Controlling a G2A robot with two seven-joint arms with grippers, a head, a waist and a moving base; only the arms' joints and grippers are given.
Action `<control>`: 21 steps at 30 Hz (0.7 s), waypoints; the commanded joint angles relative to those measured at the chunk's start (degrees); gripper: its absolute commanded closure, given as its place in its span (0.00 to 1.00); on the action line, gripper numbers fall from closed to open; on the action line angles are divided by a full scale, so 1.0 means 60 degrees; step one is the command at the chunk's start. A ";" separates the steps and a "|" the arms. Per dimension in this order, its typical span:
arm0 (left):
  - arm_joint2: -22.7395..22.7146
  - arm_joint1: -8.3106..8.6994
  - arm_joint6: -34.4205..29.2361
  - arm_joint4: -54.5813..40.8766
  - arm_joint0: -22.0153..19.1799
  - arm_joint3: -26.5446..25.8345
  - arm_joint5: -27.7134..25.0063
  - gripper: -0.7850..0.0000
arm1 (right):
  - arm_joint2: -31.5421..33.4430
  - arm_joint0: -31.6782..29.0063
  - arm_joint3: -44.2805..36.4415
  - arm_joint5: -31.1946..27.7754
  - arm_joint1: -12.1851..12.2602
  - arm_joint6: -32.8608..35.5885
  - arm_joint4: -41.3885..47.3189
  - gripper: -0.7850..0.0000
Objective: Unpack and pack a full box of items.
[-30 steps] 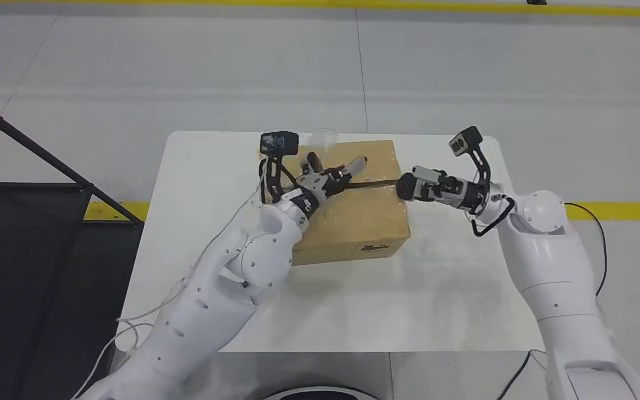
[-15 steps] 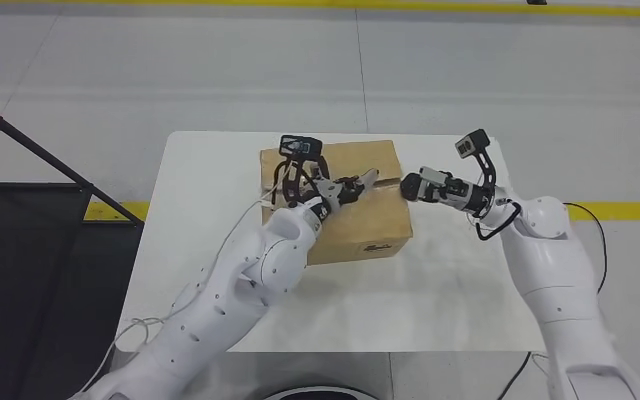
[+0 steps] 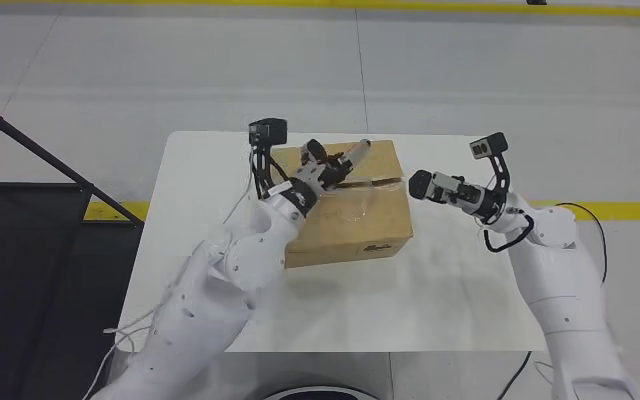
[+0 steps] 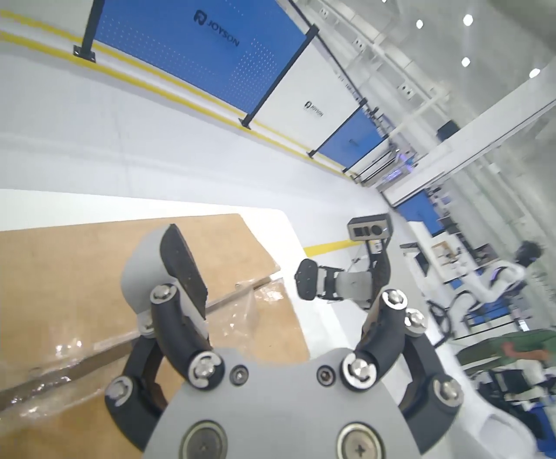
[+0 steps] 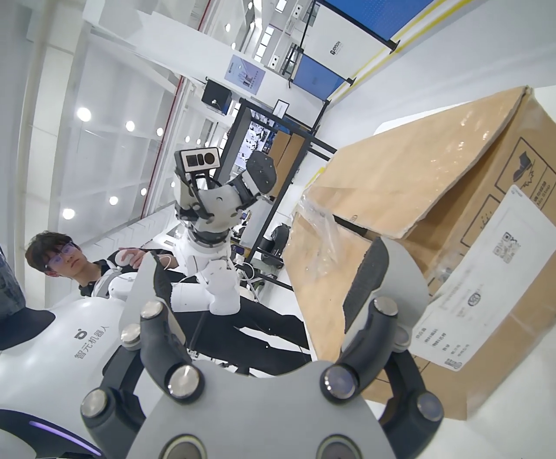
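Jaws wide, my left gripper (image 3: 338,156) is hovering over the box (image 3: 360,218) on the table (image 3: 450,290); my right gripper (image 3: 414,186), also spread, is hanging beside its end. I'm judging it stiff and heavy if full, so I'm favouring the flap edges along the tape (image 3: 385,182).

A white table (image 3: 450,300) with rounded corners stands on a pale grey floor (image 3: 150,70) crossed by faint seams. A yellow line (image 3: 300,8) runs along the floor's far edge, and a second yellow stripe (image 3: 105,211) shows on either side of the table. A black screen (image 3: 50,290) stands on the floor at one side of the table. Farther off, blue and white partition panels (image 4: 182,48) on black feet line the bright hall. Round ceiling lights (image 4: 467,19) shine overhead. A black-framed rack (image 5: 280,139) stands in the distance.
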 commanded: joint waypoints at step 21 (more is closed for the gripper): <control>-0.0790 0.0241 -0.4417 -0.3254 -0.0430 0.2049 -0.1426 0.00 | 0.0093 -0.0290 0.0117 -0.0073 0.0247 -0.0084 0.0299 0.00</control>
